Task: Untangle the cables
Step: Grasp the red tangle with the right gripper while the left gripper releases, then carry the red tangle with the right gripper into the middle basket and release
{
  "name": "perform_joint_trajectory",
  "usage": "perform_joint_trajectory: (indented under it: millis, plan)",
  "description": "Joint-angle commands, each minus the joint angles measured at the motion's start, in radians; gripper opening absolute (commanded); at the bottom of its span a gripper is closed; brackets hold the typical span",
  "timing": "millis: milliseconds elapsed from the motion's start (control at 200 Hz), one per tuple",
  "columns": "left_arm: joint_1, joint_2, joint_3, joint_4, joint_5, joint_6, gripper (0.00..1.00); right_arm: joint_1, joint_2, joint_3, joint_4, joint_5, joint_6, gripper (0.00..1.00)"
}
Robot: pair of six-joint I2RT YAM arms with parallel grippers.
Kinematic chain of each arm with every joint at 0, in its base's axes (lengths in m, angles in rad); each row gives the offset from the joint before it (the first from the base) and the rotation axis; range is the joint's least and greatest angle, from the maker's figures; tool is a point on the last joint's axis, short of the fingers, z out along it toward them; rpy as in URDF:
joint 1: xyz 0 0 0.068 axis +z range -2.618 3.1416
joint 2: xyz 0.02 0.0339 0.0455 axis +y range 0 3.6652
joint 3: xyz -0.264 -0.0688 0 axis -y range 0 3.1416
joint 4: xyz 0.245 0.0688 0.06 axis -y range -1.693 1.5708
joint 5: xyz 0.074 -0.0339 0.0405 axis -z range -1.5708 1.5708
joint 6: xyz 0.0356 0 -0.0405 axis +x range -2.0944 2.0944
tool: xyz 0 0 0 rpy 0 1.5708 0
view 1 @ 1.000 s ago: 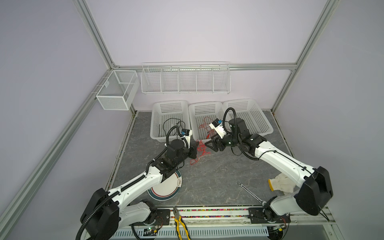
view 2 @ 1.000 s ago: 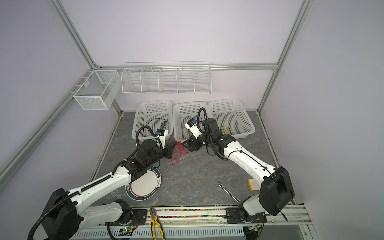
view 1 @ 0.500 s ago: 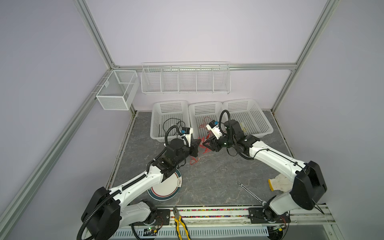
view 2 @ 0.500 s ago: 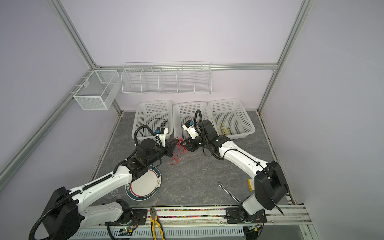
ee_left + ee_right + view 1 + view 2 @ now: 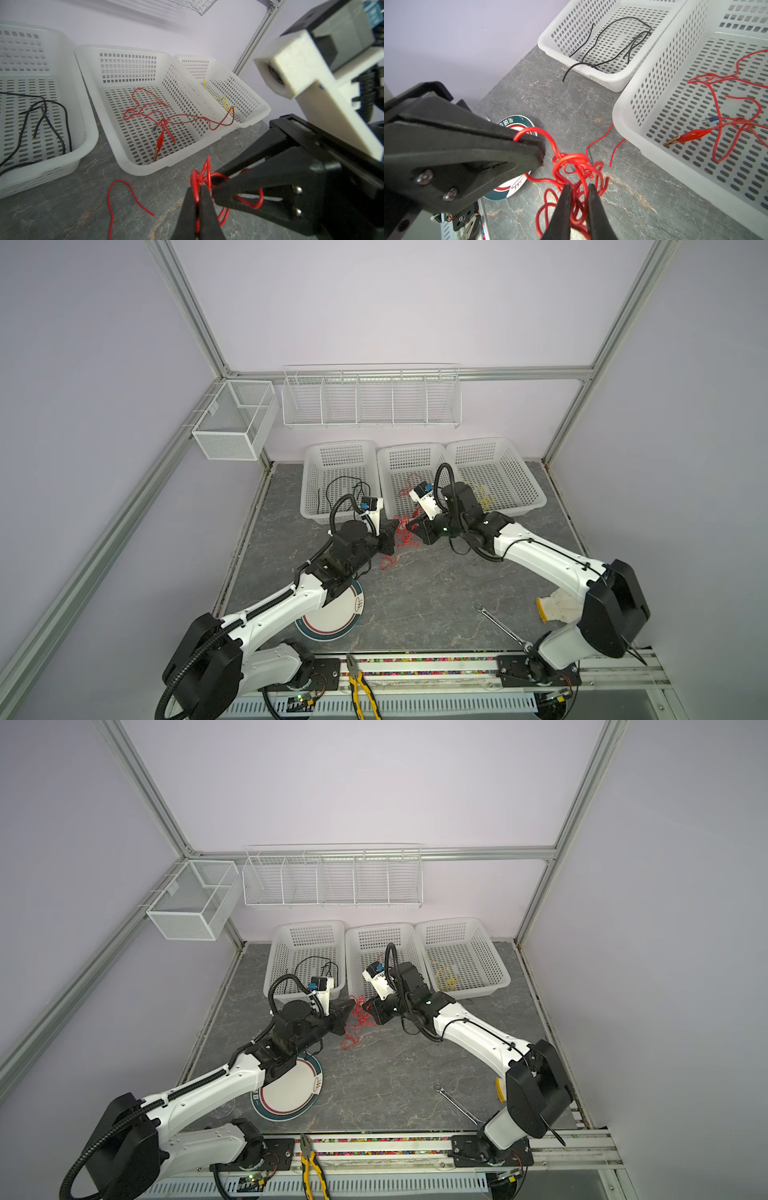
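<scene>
The red cables (image 5: 575,166), knotted and held up above the worktop (image 5: 436,593) in front of the middle basket (image 5: 411,448), look to us light, limp and springy. They seem apt to slip or drag the whole knot along, so we would take single strands at the outer loops, never the core. Our left gripper (image 5: 198,191) is pinched tight on one loop, while our right gripper (image 5: 579,188), wide and a little off the knot a second ago, has moved in and narrowed onto several strands.
</scene>
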Motion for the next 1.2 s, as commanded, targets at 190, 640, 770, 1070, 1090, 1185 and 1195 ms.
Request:
perform_joint_trajectory:
  millis: [190, 640, 770, 1070, 1090, 1185, 1195]
  plan:
    - [0.022, -0.098, -0.022, -0.077, -0.104, 0.005, 0.00, -0.086, -0.012, 0.004, -0.018, 0.242, 0.020, 0.07]
    - [0.039, -0.148, -0.040, -0.140, -0.161, 0.001, 0.00, -0.186, -0.056, -0.040, -0.009, 0.282, -0.003, 0.06]
    - [0.039, -0.128, -0.037, -0.123, -0.117, 0.000, 0.01, -0.197, -0.048, -0.040, 0.018, 0.236, -0.008, 0.07]
    - [0.040, -0.107, -0.046, -0.102, -0.084, -0.011, 0.52, -0.197, 0.049, 0.044, 0.055, 0.173, 0.003, 0.07]
    - [0.039, -0.108, -0.048, -0.104, -0.083, -0.011, 0.53, -0.198, 0.058, 0.053, 0.057, 0.175, 0.002, 0.07]
    - [0.039, -0.111, -0.051, -0.114, -0.075, -0.013, 0.55, -0.198, 0.103, 0.098, 0.058, 0.181, 0.002, 0.06]
    - [0.039, -0.111, -0.051, -0.117, -0.074, -0.014, 0.55, -0.199, 0.110, 0.103, 0.058, 0.182, 0.002, 0.07]
